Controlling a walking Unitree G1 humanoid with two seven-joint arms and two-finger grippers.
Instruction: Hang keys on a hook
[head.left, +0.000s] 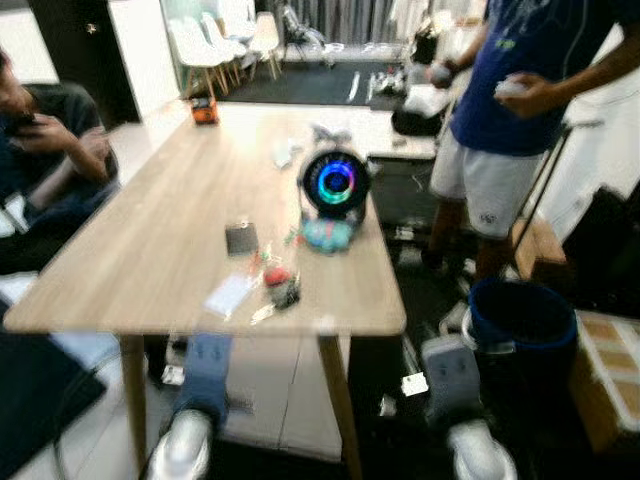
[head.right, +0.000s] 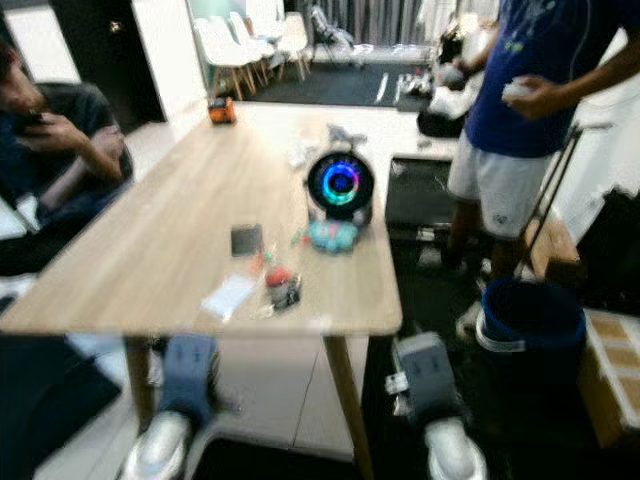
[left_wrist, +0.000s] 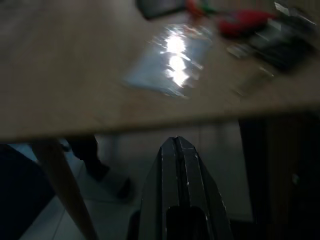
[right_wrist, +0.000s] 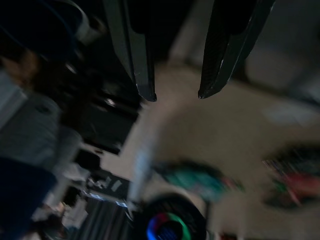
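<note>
The left hand (left_wrist: 177, 150) has its two black fingers pressed together with nothing between them; it hangs below the near edge of the wooden surface (head.left: 150, 250), touching nothing. The right hand (right_wrist: 175, 92) has its fingers spread apart and empty, held off the right near corner of the surface, above the floor.

The keys (head.left: 282, 285), a dark bunch with a red tag, lie on the surface close to the near edge, just beside a small clear plastic bag (head.left: 230, 295) that glints in the left wrist view. A little further in lies a dark square card (head.left: 241, 238). Beyond the keys stands a round black device with a glowing coloured ring (head.left: 335, 182), and a teal object (head.left: 327, 234) lies touching its base. A small orange box (head.left: 204, 110) sits at the far end.

A seated person (head.left: 45, 150) leans at the left side of the surface. Another person (head.left: 520, 90) in a blue shirt and grey shorts stands to the right, near a blue bin (head.left: 522, 318) on the floor. The views are blurred.
</note>
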